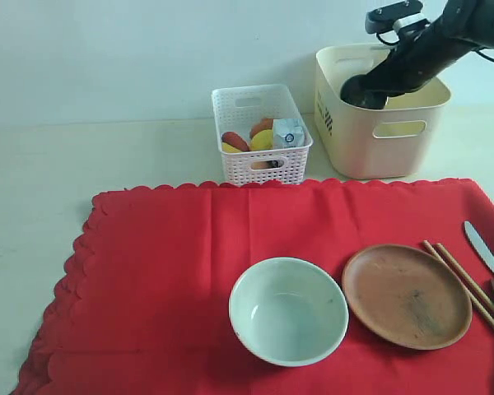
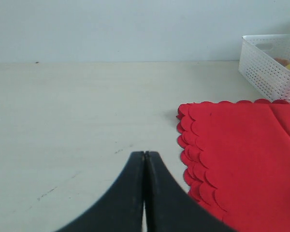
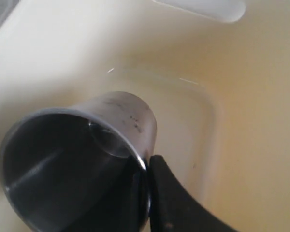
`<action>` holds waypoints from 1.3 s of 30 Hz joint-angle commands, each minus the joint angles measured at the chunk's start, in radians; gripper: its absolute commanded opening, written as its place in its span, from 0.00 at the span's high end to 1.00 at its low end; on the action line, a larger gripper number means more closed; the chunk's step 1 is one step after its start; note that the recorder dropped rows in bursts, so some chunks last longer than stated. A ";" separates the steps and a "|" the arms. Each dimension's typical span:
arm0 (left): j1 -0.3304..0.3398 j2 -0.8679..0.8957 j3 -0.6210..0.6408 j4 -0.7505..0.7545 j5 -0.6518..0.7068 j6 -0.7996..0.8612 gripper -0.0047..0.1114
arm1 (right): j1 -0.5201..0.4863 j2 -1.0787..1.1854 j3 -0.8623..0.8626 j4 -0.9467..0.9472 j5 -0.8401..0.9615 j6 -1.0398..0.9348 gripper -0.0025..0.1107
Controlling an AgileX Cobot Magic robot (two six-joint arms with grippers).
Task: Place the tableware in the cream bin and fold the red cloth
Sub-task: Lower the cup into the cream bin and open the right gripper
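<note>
Red cloth (image 1: 173, 271) lies spread flat and unfolded on the table (image 1: 33, 181) in the exterior view. The bowl (image 1: 288, 310), plate (image 1: 406, 295), chopsticks (image 1: 465, 280) and knife (image 1: 486, 251) rest on it, all well apart from the bin (image 1: 379, 136) behind. The right arm (image 1: 412, 53) reaches down into the bin, and a basket (image 1: 259, 136) of food stands just beside it.

From the left wrist we see the left gripper (image 2: 144, 157) pressed together on nothing, hovering over bare table near the cloth's scalloped corner.

From the right wrist we see the right gripper (image 3: 147, 174) pinching the cup (image 3: 77, 154) by its rim, one finger inside and one outside. The cup hangs tilted inside the bin; we cannot tell whether it touches the floor.

We judge the grip the weak spot — a thin steel rim can slide out of the pinch. Let go while tilted, the cup may land on its side and roll. The bin's smooth wall is close to the arm, so a careless lift out could nudge the bin or tip it.

The table is pale and matt, with a few faint scuffs. A plain pale wall (image 1: 107, 49) stands behind it — we see nothing else of the room.
</note>
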 commanded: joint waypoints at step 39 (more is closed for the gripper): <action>0.001 -0.005 0.002 -0.004 -0.012 0.001 0.96 | -0.006 -0.167 -0.149 -0.031 0.501 0.157 0.52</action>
